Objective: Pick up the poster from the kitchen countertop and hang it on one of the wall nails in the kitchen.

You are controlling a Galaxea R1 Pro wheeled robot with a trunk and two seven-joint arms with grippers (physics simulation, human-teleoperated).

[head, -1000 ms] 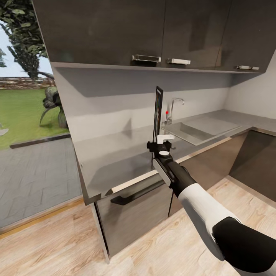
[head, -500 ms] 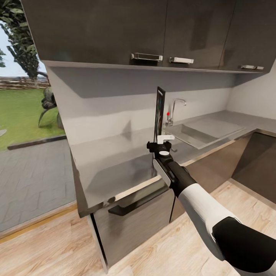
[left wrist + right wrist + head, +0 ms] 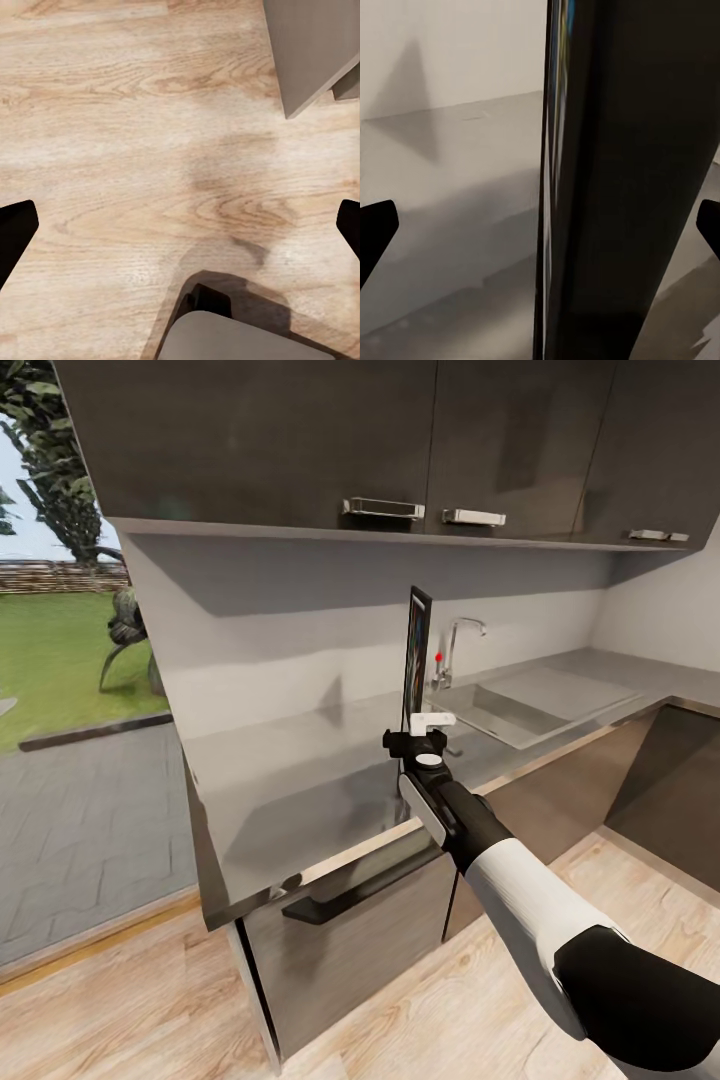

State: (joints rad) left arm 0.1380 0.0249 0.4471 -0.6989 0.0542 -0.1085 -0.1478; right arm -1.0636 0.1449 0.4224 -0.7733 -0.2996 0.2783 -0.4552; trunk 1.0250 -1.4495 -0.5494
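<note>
One poster (image 3: pixel 415 652) stands upright and edge-on above the kitchen countertop (image 3: pixel 300 780), at about 12 o'clock from the right gripper (image 3: pixel 428 722), which reaches out over the worktop's front edge. The claw sits at the poster's lower edge and appears open around it, though the head view does not show the gap itself. In the right wrist view the poster (image 3: pixel 622 180) is a dark slab seen nearly edge-on, with a thin strip of blue art along one side; no writing on it can be read. The two dark fingertips (image 3: pixel 376 225) sit wide apart at the frame's sides.

At 2 o'clock from the gripper are one inset sink (image 3: pixel 520 705) and one chrome tap (image 3: pixel 455 645) with a small red dot beside it. Three pale handles (image 3: pixel 380 509) run along the upper cabinets (image 3: pixel 300 440). One dark handle (image 3: pixel 345 885) crosses the lower cabinet front.

The left wrist view looks down on wooden floor (image 3: pixel 135 150), fingertips (image 3: pixel 15 225) spread apart and holding nothing.
</note>
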